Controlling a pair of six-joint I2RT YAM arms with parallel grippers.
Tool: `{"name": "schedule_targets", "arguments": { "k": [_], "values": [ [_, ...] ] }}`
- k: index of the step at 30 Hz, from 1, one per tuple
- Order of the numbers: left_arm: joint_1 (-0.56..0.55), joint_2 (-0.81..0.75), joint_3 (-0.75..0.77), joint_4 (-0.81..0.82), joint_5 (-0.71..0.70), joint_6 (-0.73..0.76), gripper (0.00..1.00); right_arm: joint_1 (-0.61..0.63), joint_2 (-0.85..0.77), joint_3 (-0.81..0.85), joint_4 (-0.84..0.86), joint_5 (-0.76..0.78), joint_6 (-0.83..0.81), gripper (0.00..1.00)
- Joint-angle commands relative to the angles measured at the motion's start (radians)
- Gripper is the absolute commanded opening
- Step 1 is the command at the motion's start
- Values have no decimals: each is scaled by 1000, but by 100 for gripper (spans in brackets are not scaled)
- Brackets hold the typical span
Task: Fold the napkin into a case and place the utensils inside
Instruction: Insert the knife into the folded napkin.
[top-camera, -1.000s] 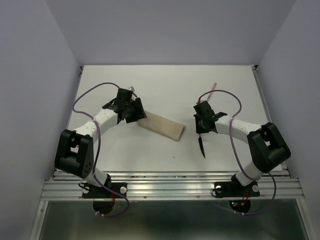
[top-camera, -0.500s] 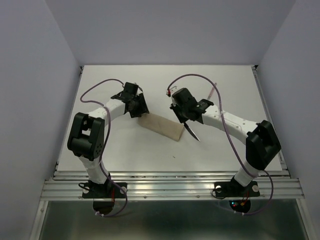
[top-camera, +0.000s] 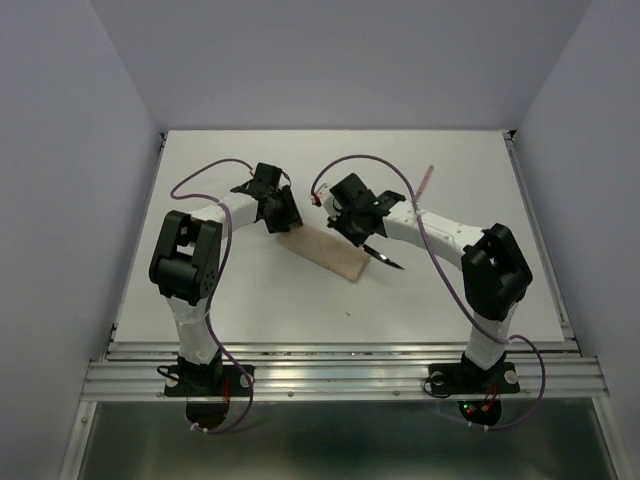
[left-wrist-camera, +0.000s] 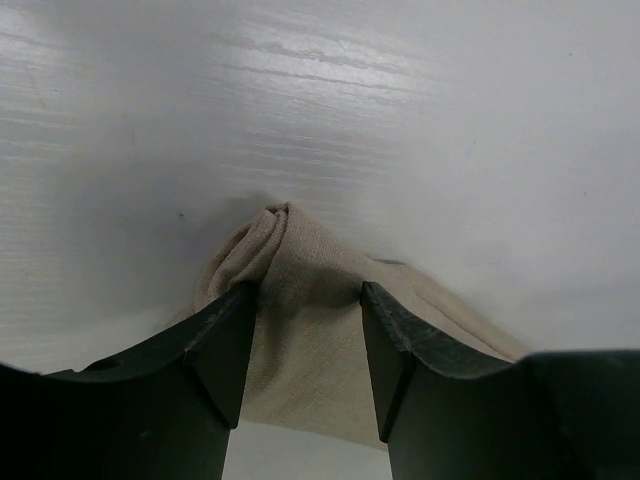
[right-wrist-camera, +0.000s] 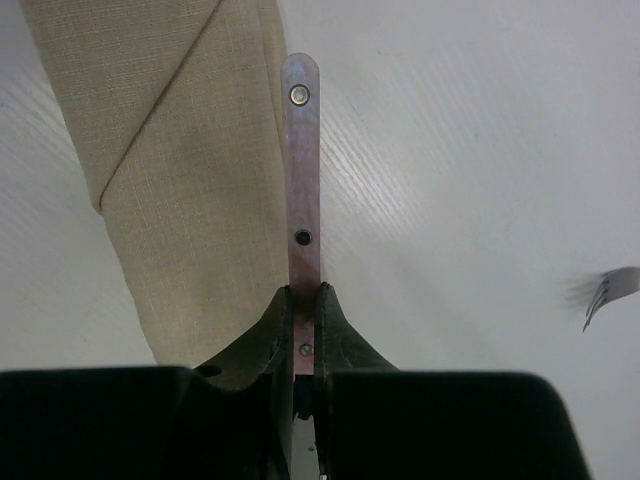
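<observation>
In the top view the light is bright and even. The white table (top-camera: 450, 300) shows only soft, faint shadows under the arms. In the left wrist view, shiny streaks of glare run across the far part of the table. In the right wrist view the knife (right-wrist-camera: 302, 180) looks sharp, but the fork (right-wrist-camera: 605, 292) at the edge is smeared and blurry.

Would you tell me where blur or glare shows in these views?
Right wrist: the fork at the right edge is smeared, the knife handle sharp. Left wrist: streaky glare on the table above the case. Top external: even light.
</observation>
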Motion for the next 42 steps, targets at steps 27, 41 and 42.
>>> {"name": "schedule_targets", "arguments": {
  "k": [27, 41, 42],
  "values": [
    [140, -143, -38, -25, 70, 19, 57, 49, 169, 97, 35, -98, -98, 1],
    [143, -8, -42, 18, 116, 2, 57, 58, 232, 194, 53, -111, -121, 1],
    [142, -5, -41, 18, 117, 2, 57, 58, 238, 211, 51, -112, -125, 1]
  ]
}}
